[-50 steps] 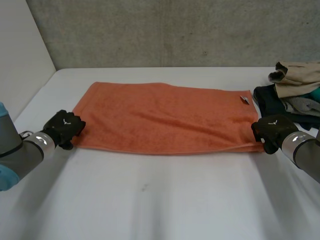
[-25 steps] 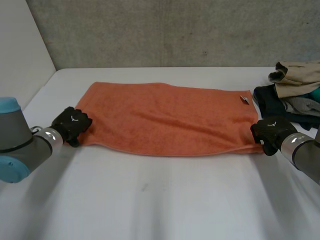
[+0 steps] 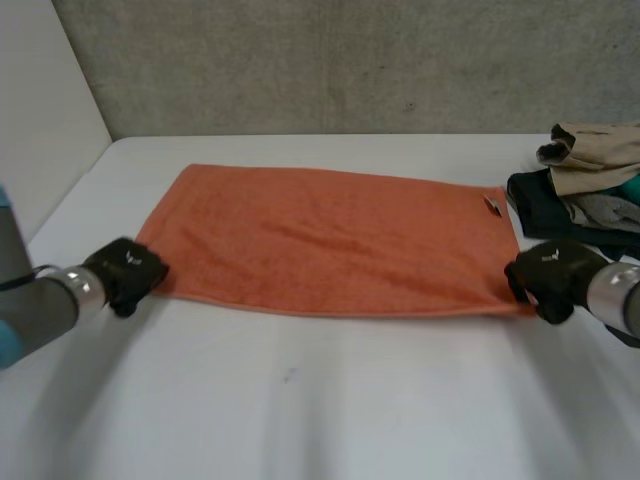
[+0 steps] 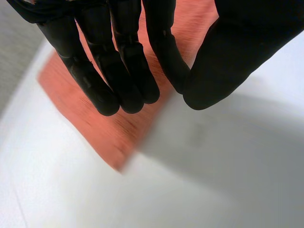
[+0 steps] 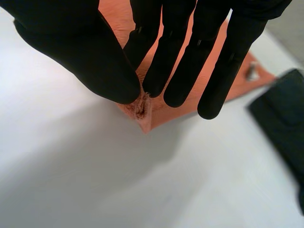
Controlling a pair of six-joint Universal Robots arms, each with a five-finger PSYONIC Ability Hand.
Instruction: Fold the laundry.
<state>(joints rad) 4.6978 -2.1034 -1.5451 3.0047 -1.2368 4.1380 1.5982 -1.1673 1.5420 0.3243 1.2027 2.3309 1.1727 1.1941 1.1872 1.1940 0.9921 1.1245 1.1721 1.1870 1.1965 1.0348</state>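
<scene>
An orange towel (image 3: 330, 240) lies spread flat across the white table (image 3: 320, 400), its long side running left to right. My left hand (image 3: 125, 272) sits at the towel's near-left corner. In the left wrist view that hand (image 4: 123, 71) has its thumb closed against the fingers on the towel's near edge, and the towel's corner (image 4: 114, 152) lies free below the fingertips. My right hand (image 3: 548, 272) is at the near-right corner. In the right wrist view the thumb and a finger of this hand (image 5: 95, 61) pinch a puckered bit of the towel's corner (image 5: 141, 110).
A pile of other clothes (image 3: 590, 185), beige on top of dark, sits at the table's right edge just behind my right hand. A dark garment (image 5: 280, 114) lies beside the towel's tagged corner (image 3: 491, 203). A wall (image 3: 40, 120) borders the table on the left.
My left hand has pulled the towel outward by the near-left corner and its fingers have closed. The towel now lies flatter and more stretched. The right hand shifted slightly right.
</scene>
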